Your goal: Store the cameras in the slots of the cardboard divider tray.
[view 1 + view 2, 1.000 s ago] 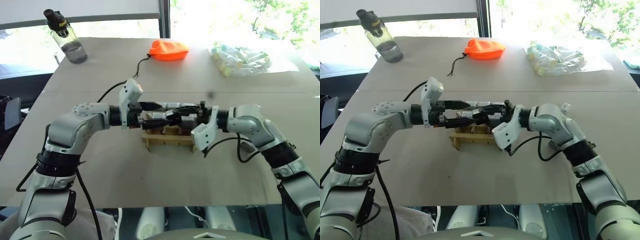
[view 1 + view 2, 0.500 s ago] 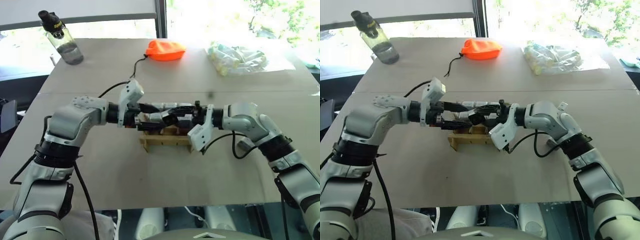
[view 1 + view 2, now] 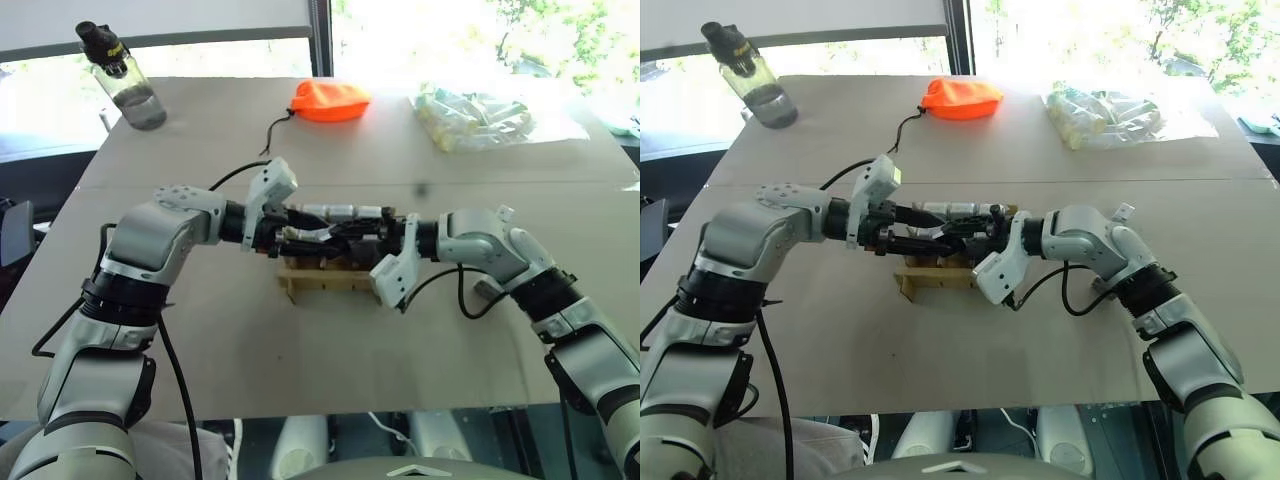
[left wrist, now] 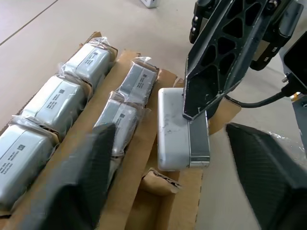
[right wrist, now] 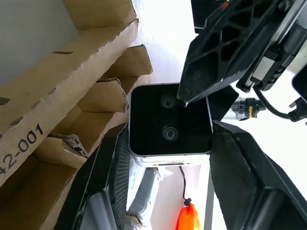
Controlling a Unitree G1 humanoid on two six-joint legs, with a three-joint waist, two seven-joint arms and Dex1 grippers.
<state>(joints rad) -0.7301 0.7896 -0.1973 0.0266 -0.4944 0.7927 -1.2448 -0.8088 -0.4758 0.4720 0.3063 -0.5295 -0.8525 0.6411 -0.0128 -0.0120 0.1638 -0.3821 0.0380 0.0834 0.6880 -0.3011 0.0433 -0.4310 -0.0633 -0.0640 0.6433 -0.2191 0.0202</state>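
The worktop (image 3: 300,380) lies bare near and left of the cardboard divider tray (image 3: 330,281), mid-worktop. Both arms reach level from left and right, meeting over it. The right tool (image 5: 165,158) is clamped on a black-faced camera (image 5: 170,125) above the tray; the left tool (image 4: 163,177) is spread around it, neither finger (image 5: 216,62) touching it yet.
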